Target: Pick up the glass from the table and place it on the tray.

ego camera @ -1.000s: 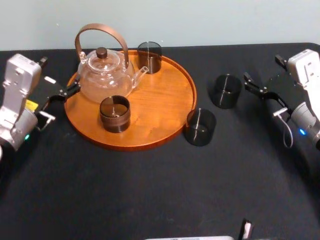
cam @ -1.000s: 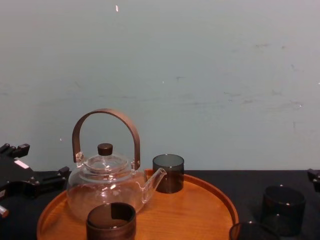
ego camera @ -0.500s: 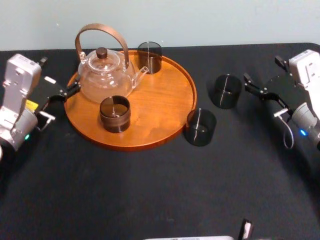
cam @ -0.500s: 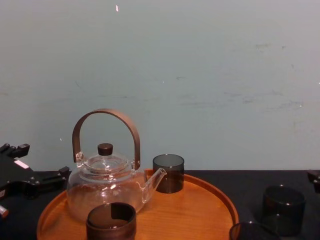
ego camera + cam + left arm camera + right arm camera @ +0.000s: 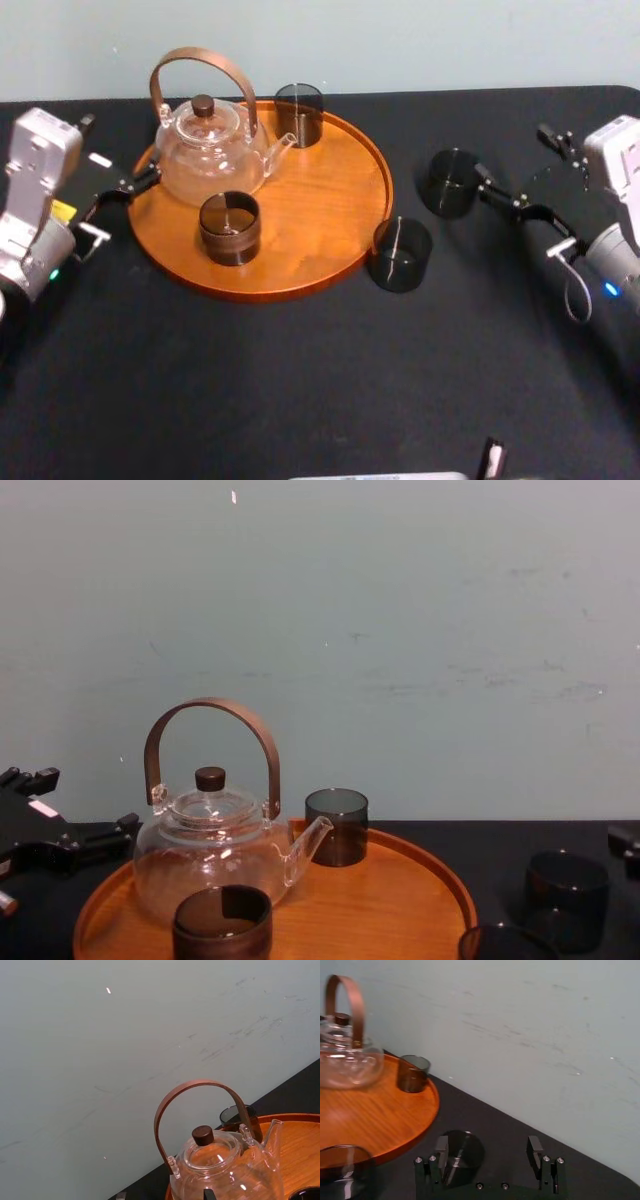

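On the black table (image 5: 300, 400), right of the tray (image 5: 335, 215), the head view shows the glass (image 5: 449, 183) standing just off the right gripper (image 5: 514, 152). The right wrist view adds that its fingers are spread wide, with the glass just beyond them, nearer to one. The left gripper (image 5: 120, 148), also spread, sits beside the tray's left rim.

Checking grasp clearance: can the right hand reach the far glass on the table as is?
Probably yes. The right hand is open beside the far glass, nothing between. In the right wrist view the glass shows mostly in the gap, but close to one finger, so a sideways shift looks needed.
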`<control>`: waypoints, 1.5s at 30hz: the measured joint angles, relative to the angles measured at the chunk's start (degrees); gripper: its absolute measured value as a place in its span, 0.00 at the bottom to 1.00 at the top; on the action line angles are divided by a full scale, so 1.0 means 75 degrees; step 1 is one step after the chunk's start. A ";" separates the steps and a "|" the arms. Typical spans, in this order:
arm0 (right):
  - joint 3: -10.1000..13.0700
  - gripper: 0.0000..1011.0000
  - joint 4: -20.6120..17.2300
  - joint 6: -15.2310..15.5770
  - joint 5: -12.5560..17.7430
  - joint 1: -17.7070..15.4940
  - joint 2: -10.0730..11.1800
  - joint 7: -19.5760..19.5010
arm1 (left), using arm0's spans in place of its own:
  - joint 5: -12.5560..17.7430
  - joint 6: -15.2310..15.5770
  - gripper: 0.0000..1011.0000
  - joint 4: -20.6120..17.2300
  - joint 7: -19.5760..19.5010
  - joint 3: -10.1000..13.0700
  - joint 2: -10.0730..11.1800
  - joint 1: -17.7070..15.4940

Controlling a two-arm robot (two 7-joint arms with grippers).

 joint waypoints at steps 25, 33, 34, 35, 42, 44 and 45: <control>-0.0207 0.99 -0.0992 0.0278 -0.0110 -0.0798 -0.0194 0.0872 | 0.0000 0.0000 0.99 0.0000 0.0000 0.0000 0.0000 0.0000; -0.0249 0.99 -0.1047 0.0290 -0.0062 -0.0898 -0.0334 0.1195 | 0.0000 0.0000 0.99 -0.0001 0.0000 0.0000 0.0000 0.0000; -0.0249 0.99 -0.1047 0.0294 -0.0060 -0.0907 -0.0349 0.1217 | -0.0001 0.0000 0.99 0.0000 0.0000 0.0000 0.0000 0.0000; -0.0249 0.99 -0.1048 0.0298 -0.0058 -0.0919 -0.0375 0.1256 | 0.0000 0.0000 0.99 0.0000 0.0000 0.0000 0.0000 -0.0001; -0.0180 0.99 -0.1009 0.0345 -0.0076 -0.0973 -0.0482 0.1386 | 0.0000 0.0000 0.99 0.0000 0.0000 0.0000 0.0000 0.0000; -0.0154 0.99 -0.0990 0.0360 -0.0089 -0.0992 -0.0514 0.1418 | 0.0000 0.0000 0.99 0.0000 0.0000 0.0000 0.0000 0.0000; -0.0145 0.99 -0.0985 0.0366 -0.0096 -0.0998 -0.0525 0.1428 | 0.0000 0.0000 0.99 0.0000 0.0000 0.0000 0.0000 0.0000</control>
